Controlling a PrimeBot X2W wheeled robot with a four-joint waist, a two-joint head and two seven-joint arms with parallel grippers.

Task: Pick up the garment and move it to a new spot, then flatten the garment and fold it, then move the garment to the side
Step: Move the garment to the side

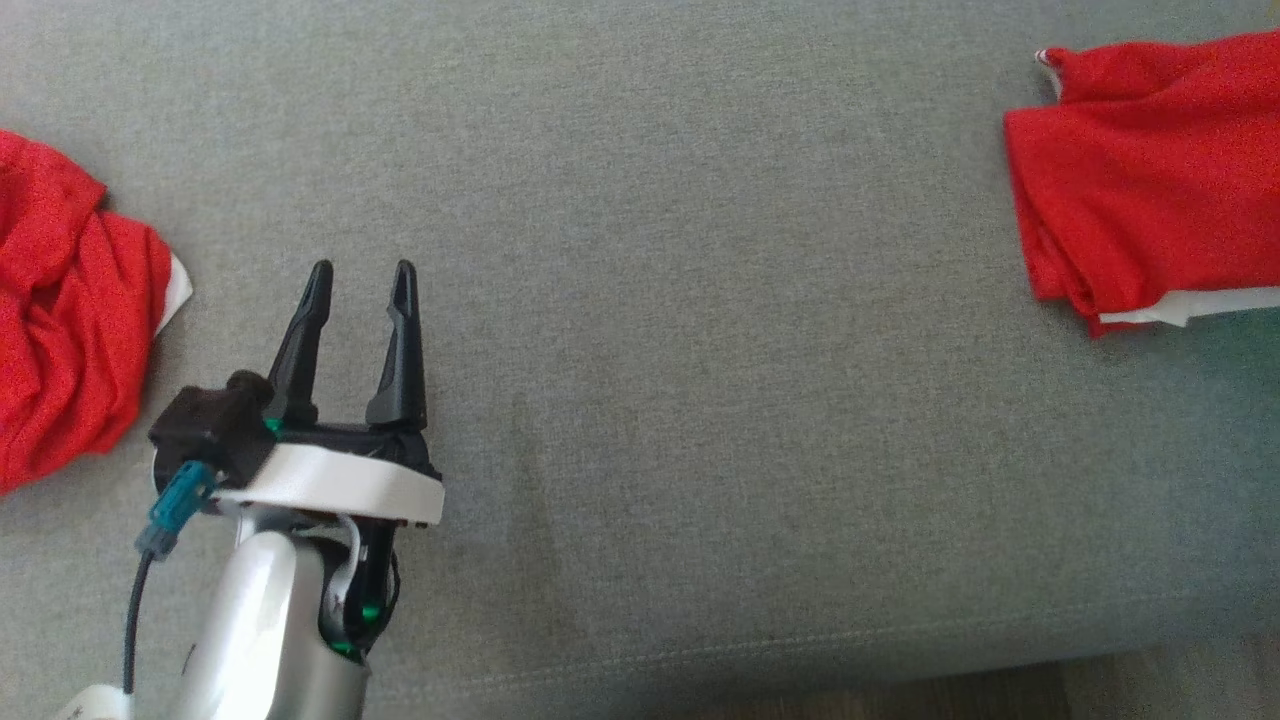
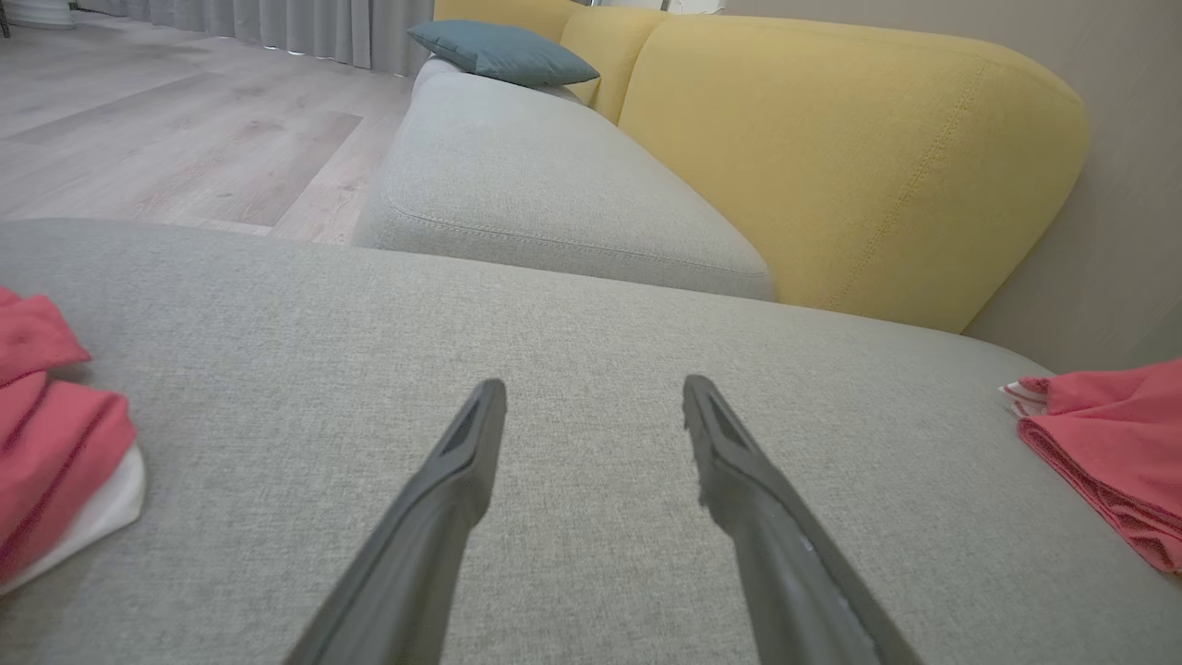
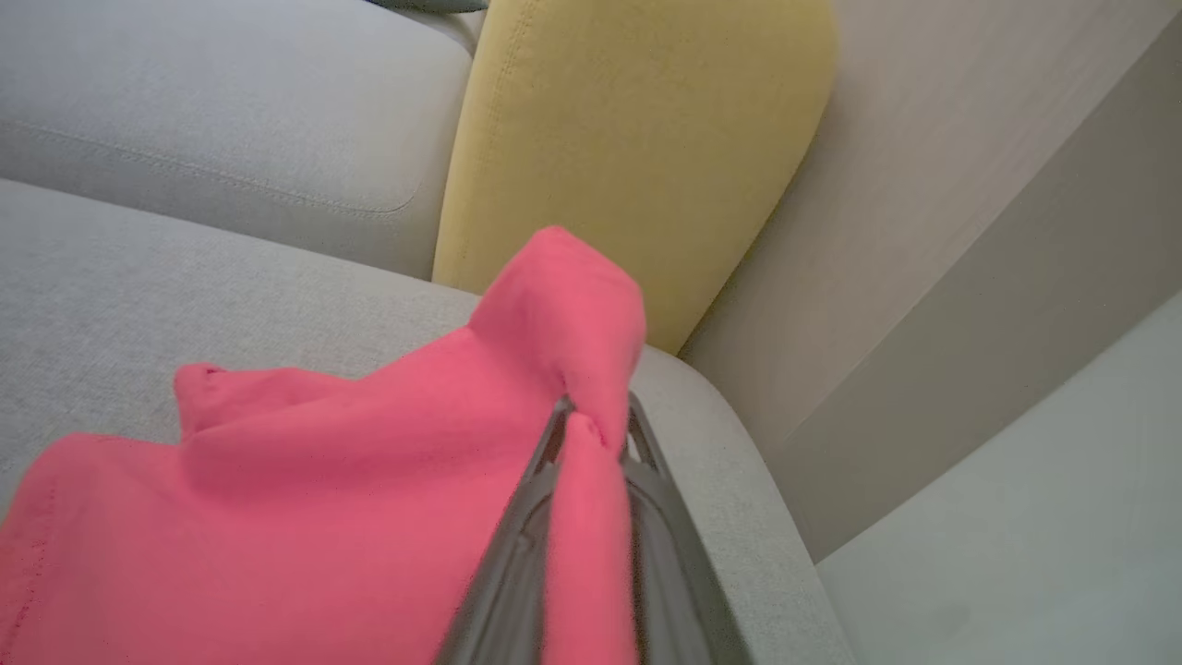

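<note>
The garment is red with a white lining edge and lies bunched at the far right of the grey sofa seat. In the right wrist view my right gripper is shut on a raised fold of the garment, close to the seat's corner. My left gripper hovers open over the bare seat at the lower left, with nothing between its fingers. The left wrist view has the garment at its right edge.
A second red garment lies crumpled at the seat's left edge, just left of my left gripper, and shows as red cloth in the left wrist view. Yellow backrests and a blue cushion stand behind. The seat's front edge runs along the bottom.
</note>
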